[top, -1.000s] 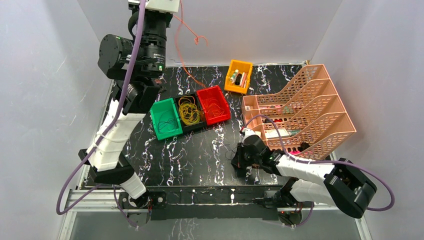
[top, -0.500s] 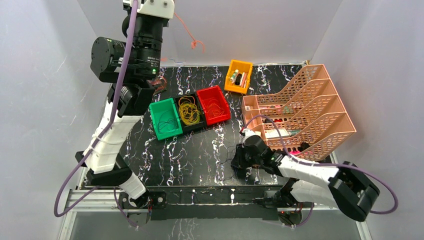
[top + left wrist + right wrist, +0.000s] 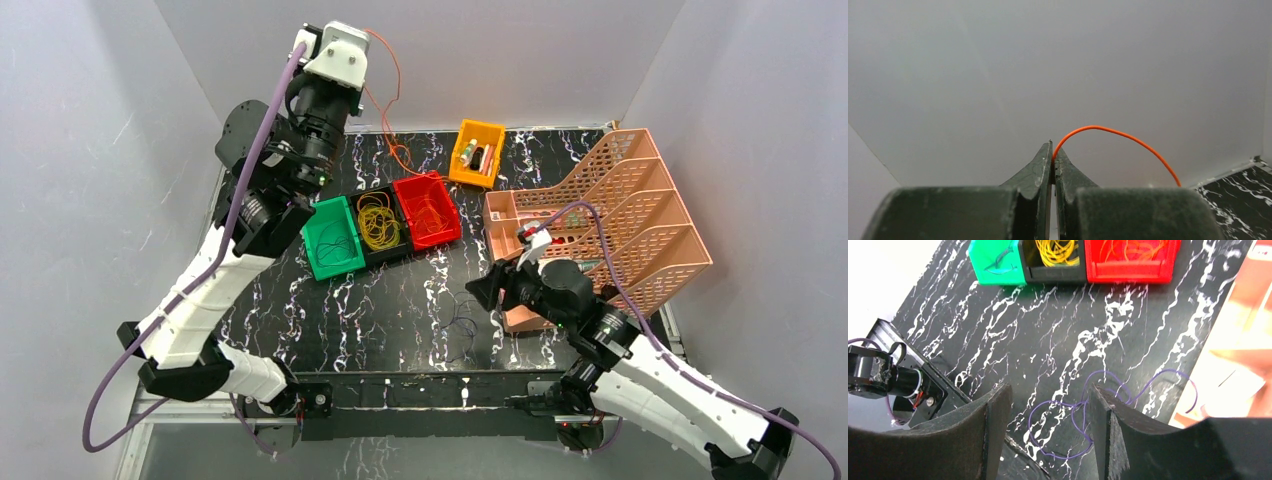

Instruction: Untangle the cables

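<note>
Found the left hand [image 3: 1052,150] tipped toward the back wall, much as a second before, and clenched on the orange wire [image 3: 1118,134]. Traced that wire arching out of the pinched fingertips and down to the counter [image 3: 400,300] near its back edge, in place of the earlier curl hanging in the air. Found the right hand [image 3: 1048,395] lifted off the counter where it had been pressed low, now released and gripping nothing. Saw the purple wire [image 3: 1073,412] lying in loose loops on the counter under the spread fingers, just beside the pink tray rack [image 3: 610,215]. Confirmed the tight pinch on the orange wire only from the left wrist; could not see it from overhead. Made out the purple loops plainly from the right wrist, but from overhead only as a faint scribble. Counted three bins touching in a row: green bin [image 3: 993,275] with a dark wire [image 3: 338,245], black bin [image 3: 1055,274] with yellow wires [image 3: 377,222], red bin [image 3: 1128,274] with thin orange-red wires [image 3: 430,212]. Noted an orange bin [image 3: 470,182] behind them, holding small items too small to name.
</note>
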`<state>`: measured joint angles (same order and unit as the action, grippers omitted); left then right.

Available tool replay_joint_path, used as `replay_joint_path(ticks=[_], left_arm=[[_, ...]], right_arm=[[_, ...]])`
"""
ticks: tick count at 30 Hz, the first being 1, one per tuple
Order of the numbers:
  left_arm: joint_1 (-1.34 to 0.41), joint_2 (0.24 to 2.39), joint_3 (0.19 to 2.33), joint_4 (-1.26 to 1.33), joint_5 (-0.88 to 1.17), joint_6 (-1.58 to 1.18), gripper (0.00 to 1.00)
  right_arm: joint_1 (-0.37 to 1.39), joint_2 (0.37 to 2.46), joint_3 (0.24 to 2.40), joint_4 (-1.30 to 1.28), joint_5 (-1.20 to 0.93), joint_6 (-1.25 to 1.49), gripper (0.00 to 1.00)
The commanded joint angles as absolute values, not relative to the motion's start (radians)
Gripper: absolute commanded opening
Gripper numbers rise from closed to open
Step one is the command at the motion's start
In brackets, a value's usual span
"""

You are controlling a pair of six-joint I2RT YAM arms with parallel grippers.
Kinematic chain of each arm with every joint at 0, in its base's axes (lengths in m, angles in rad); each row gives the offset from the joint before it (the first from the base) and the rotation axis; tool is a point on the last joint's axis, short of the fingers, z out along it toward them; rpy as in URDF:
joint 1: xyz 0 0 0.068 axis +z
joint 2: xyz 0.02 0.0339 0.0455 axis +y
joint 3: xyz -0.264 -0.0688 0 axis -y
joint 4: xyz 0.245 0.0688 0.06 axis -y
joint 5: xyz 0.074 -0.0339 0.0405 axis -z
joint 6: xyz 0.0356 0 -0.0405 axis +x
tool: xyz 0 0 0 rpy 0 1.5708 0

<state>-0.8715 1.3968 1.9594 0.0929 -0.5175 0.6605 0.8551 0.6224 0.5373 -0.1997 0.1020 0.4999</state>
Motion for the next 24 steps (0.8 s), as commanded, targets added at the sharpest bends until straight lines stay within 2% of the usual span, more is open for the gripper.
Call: replay_joint_path(ticks=[1, 12, 17, 24], left_arm=[[-0.865, 1.312, 1.925, 0.056, -0.497, 0.538, 0.0], [-0.865, 1.19, 1.797, -0.027, -0.319, 0.407, 0.0], [-0.866, 1.153, 1.753, -0.048, -0.277, 0.376, 0.0], [-0.866, 1.103, 1.677, -0.048, -0.225, 0.363, 0.0]], right_arm=[[0.857, 0.563, 0.634, -0.18, 0.129, 0.37, 0.66], [0.857, 0.545, 0.829, 0.009, 0.169, 0.194, 0.68], [0.857, 0.662, 0.977, 0.012, 0.096, 0.213, 0.74], [0.857, 0.854, 1.156, -0.085, 0.035, 0.309, 0.76]])
